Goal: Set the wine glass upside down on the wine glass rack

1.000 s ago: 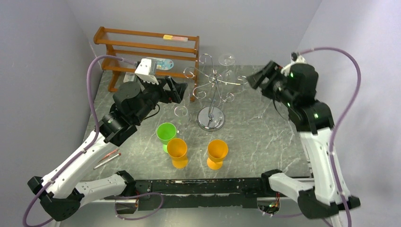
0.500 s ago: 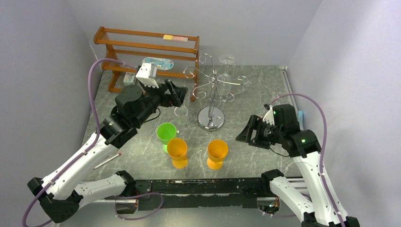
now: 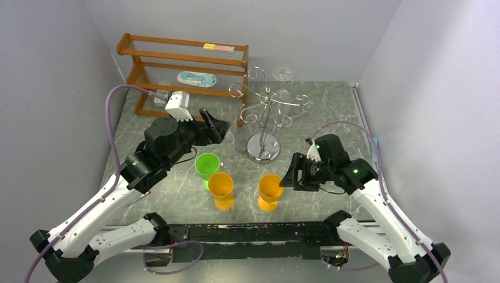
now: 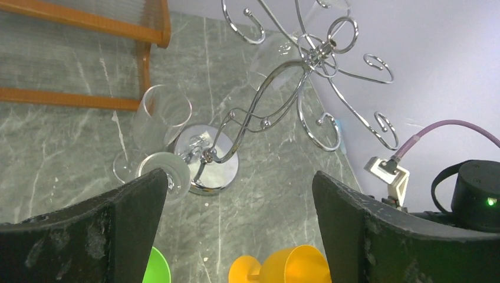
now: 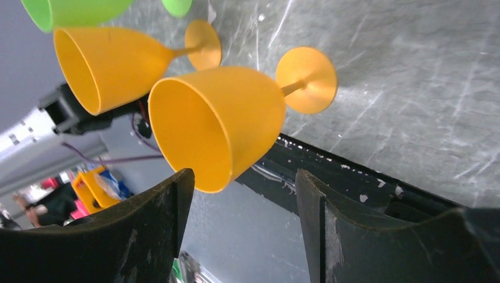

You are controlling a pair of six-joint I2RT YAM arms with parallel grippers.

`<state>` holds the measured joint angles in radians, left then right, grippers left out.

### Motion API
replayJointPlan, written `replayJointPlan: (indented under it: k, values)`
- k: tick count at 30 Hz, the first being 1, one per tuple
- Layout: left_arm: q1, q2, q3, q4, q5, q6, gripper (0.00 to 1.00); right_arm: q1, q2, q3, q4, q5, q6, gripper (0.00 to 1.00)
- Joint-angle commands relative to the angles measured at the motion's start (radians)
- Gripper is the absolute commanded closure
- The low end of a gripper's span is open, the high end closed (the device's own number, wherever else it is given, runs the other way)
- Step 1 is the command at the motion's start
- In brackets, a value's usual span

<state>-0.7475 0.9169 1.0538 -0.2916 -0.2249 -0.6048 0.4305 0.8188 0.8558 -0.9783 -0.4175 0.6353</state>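
The chrome wine glass rack (image 3: 263, 115) stands mid-table on its round mirror base (image 4: 207, 160), with a clear glass hanging upside down on a far arm (image 3: 283, 75). A clear wine glass (image 3: 226, 139) stands upright just left of the base; it also shows in the left wrist view (image 4: 162, 115). My left gripper (image 3: 216, 125) is open and empty, hovering beside that glass; its jaws stand wide apart (image 4: 236, 224). My right gripper (image 3: 291, 177) is open and empty, right beside the right orange goblet (image 3: 270, 190), whose rim (image 5: 194, 138) sits just ahead of the fingertips.
A second orange goblet (image 3: 221, 190) and a green goblet (image 3: 207, 165) stand in front of the rack. The brown wooden shelf (image 3: 183, 65) with small items stands at the back left. Walls close in on the left, back and right.
My right arm has dropped from high beside the rack down to the right orange goblet near the front. My left gripper has shifted slightly nearer, staying by the clear glass.
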Motion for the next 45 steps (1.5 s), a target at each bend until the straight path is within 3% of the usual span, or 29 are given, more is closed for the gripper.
replayJointPlan:
  k: [1,5,9,15,18,21,26,35,40,45]
  values:
    - [0.003,-0.014,-0.034,-0.039,0.009,-0.047,0.03,0.171,0.041,-0.017,0.093,0.121,0.116,0.33]
    - [0.004,-0.023,-0.058,-0.027,0.018,-0.068,0.03,0.253,0.081,-0.010,0.098,0.283,0.174,0.44]
    - [0.004,-0.023,-0.068,-0.028,0.019,-0.089,0.03,0.274,0.081,-0.042,0.158,0.334,0.179,0.61]
    - [0.004,-0.008,0.038,-0.202,-0.036,-0.154,0.03,0.276,0.118,-0.008,0.120,0.400,0.158,1.00]
    - [0.005,-0.010,0.051,-0.198,-0.029,-0.142,0.03,0.275,0.115,0.037,0.092,0.415,0.139,1.00]
    - [0.003,-0.041,-0.006,-0.088,0.022,-0.126,0.03,0.275,0.109,0.086,0.038,0.464,0.129,1.00]
    - [0.004,-0.079,-0.054,-0.069,-0.016,-0.255,0.03,0.275,0.057,0.158,0.018,0.508,0.117,1.00]
    - [0.005,-0.009,0.012,-0.345,0.008,-0.596,0.03,0.275,-0.097,0.036,0.471,0.381,0.128,1.00]
    - [0.004,0.003,-0.009,-0.343,0.123,-0.720,0.03,0.275,-0.078,-0.030,0.709,0.362,0.096,1.00]
    - [0.004,-0.014,-0.043,-0.368,0.152,-0.809,0.03,0.275,-0.088,-0.114,0.897,0.373,0.132,1.00]
